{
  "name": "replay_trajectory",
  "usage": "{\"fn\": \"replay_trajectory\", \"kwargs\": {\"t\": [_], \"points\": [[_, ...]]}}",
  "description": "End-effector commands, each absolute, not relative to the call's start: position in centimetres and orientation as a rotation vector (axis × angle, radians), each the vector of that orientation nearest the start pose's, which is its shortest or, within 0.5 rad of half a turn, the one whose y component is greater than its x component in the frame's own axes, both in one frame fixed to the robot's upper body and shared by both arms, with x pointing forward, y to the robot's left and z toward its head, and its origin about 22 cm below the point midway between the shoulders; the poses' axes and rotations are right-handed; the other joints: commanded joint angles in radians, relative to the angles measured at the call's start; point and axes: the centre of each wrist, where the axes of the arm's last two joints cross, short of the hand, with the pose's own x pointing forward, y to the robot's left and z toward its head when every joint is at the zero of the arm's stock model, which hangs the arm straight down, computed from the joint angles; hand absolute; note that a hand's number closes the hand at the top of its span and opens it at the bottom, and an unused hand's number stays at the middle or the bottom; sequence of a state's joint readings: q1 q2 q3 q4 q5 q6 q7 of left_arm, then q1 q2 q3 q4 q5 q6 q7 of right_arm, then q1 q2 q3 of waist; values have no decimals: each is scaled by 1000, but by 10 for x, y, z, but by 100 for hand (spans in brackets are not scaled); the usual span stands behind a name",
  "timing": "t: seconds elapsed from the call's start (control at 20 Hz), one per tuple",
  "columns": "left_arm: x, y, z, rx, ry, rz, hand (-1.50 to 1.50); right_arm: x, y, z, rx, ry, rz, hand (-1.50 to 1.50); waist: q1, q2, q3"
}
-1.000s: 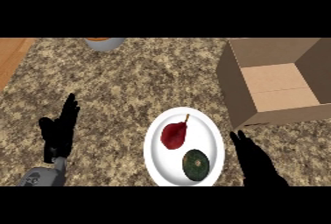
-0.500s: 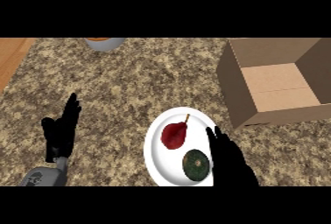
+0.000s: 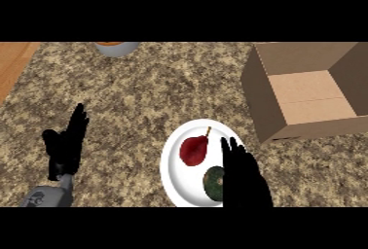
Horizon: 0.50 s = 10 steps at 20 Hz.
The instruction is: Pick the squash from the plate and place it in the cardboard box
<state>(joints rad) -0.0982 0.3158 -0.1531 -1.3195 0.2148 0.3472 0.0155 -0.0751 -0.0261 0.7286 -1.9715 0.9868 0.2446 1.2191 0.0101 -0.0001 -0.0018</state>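
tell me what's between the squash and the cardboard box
In the head view, the right hand lies over the plate's right side, between the squash and the cardboard box; past the hand, only bare counter.

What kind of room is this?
Probably a kitchen: a speckled stone counter, a white plate holding a red pear and a green squash, and a bowl at the far edge.

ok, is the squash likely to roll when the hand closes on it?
Probably: the squash looks rounded, so it may roll on the smooth plate. Likely stiff, its outline showing no sag. A nudge could push it toward the red fruit close by.
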Motion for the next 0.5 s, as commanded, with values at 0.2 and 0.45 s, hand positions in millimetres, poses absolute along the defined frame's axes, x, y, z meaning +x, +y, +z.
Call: {"fn": "replay_trajectory", "kwargs": {"t": [0.2,0.45], "points": [[263,277,-25,324,-1396,57,0,175,-64,100,-892,-737,817,-150,-7,-1,0],[266,287,-28,300,-1390,62,0,191,-63,94,-892,-714,805,-150,-4,3,0]]}}
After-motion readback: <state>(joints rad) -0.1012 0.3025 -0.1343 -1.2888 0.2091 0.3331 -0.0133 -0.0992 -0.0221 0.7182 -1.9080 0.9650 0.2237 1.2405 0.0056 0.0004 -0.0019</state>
